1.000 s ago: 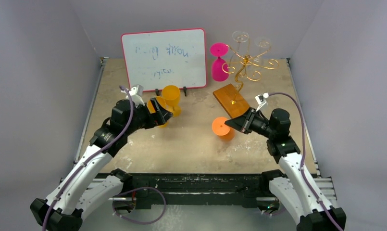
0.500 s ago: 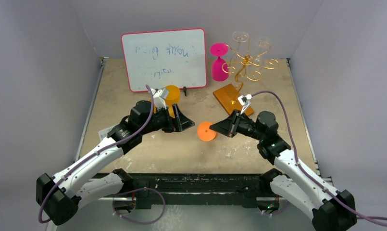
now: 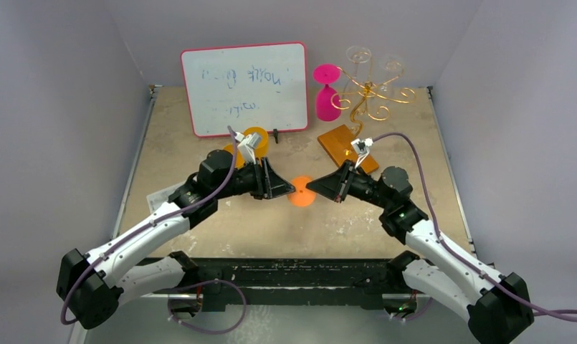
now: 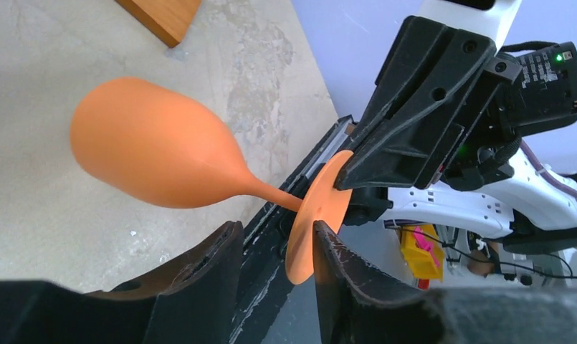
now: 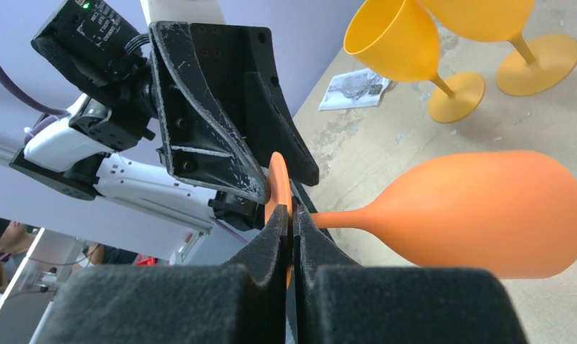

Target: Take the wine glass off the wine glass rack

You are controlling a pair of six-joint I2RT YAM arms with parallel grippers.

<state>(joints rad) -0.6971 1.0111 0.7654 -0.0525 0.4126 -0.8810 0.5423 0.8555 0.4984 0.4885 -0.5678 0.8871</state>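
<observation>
1. Right claw [image 5: 291,222] clenches the orange wine glass [image 5: 486,215] by its foot, bowl beyond its tips.
2. Left claw [image 4: 274,247] straddles that foot, unclamped.
3. Likely light, stiff, slick; the stem grips surer.
4. Wine glass rack [image 3: 371,93] stands just behind the right claw.

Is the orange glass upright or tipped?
Tipped, not upright: the orange glass shows its foot face-up from overhead, pinched by the right gripper, jaws shut.

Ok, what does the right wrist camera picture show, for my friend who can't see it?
The right gripper is shut on the round foot of an orange plastic wine glass, its bowl pointing right. The left gripper, open, straddles that foot from the far side; two yellow plastic goblets stand on the beige table behind.
</observation>
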